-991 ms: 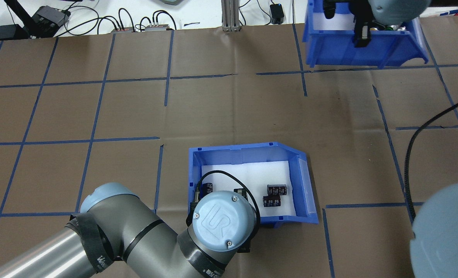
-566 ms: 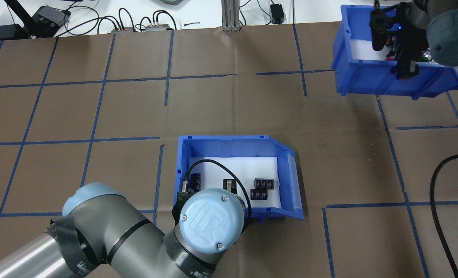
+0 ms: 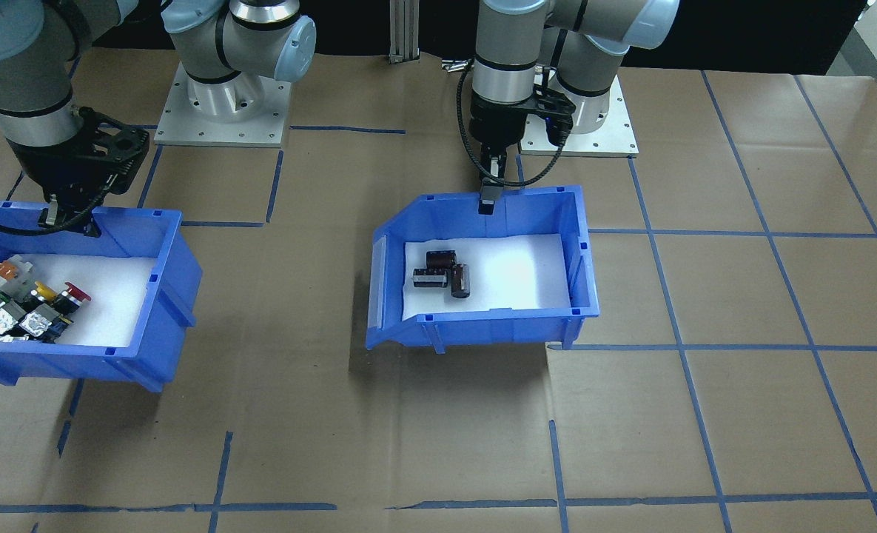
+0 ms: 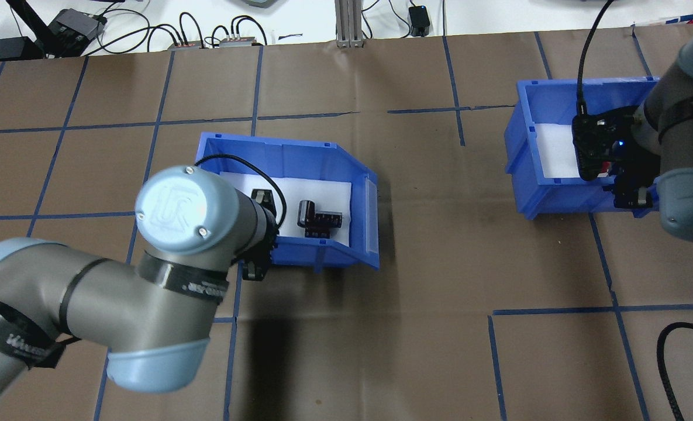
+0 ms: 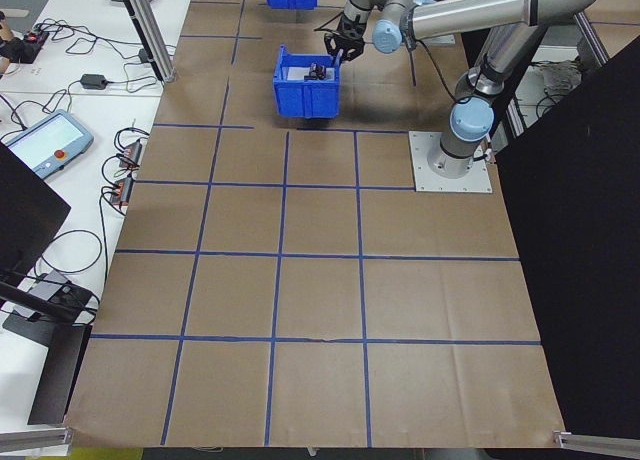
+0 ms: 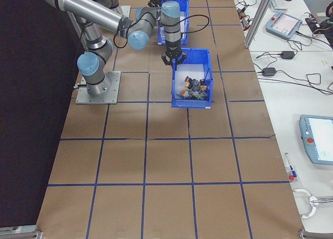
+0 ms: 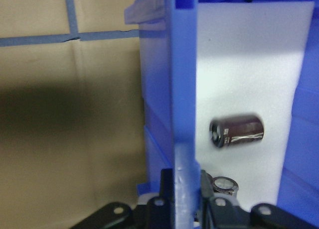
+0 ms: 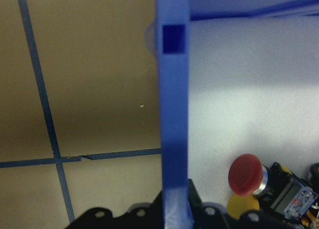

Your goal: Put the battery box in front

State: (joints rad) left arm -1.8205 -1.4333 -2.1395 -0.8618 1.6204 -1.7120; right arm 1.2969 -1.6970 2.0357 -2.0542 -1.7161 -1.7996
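The battery box [image 4: 288, 155] is a blue bin with a white foam floor [image 7: 249, 64] and three dark cylinders [image 4: 318, 217]. It hangs above the brown table and casts a shadow on the paper. My left gripper [image 4: 257, 251] is shut on the box's wall nearest the robot, and the wall [image 7: 184, 139] runs between the fingers in the left wrist view. In the front-facing view the battery box [image 3: 482, 329] sits mid-table under the left gripper [image 3: 488, 201]. My right gripper [image 4: 630, 196] is shut on the wall of a second blue bin [image 4: 548, 193].
The second bin [image 3: 160, 296] holds colourful push-button switches [image 3: 20, 303], among them a red button [image 8: 245, 175]. Brown paper with blue tape lines [image 4: 147, 169] covers the table. Cables and small boxes [image 4: 206, 35] lie along the far edge. A black cable [image 4: 673, 345] trails at lower right.
The left arm has carried the battery box to the left and away from the robot. The right arm has brought the switch bin nearer to the robot.
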